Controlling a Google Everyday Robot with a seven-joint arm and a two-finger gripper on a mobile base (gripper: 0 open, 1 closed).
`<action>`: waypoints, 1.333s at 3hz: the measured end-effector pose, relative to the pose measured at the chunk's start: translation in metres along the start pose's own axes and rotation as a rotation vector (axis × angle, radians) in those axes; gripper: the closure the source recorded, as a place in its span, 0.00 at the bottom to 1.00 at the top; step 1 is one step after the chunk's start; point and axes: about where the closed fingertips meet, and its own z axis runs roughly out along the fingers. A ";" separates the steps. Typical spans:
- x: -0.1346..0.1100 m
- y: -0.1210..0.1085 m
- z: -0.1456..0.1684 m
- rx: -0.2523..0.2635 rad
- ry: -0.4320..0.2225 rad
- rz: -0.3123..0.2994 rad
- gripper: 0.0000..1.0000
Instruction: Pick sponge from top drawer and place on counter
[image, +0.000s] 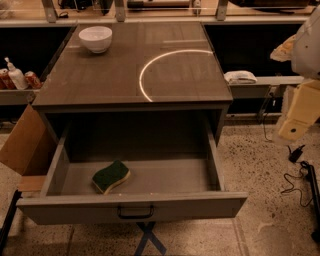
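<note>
Operator: Position of dark-green-topped, pale-yellow foam sponge (111, 176)?
Technician: Lying flat on floor of open grey metal top drawer (200, 205), left of centre.
Operator: Status of gripper (296, 125)?
Technician: At right edge, beside grey-brown wood-grain counter (100, 75), well apart from sponge. Grip state: cannot tell.

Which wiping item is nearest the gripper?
The folded white cloth on the right shelf; the gripper hangs at the right edge, the sponge lies in the top drawer.

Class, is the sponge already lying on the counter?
No, the sponge lies inside the open top drawer, while the tool hangs off to the right of the counter.
</note>
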 end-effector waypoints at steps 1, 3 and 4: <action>-0.001 0.000 0.002 0.000 -0.005 -0.001 0.00; -0.035 0.011 0.062 -0.051 -0.173 -0.026 0.00; -0.035 0.011 0.062 -0.052 -0.174 -0.026 0.00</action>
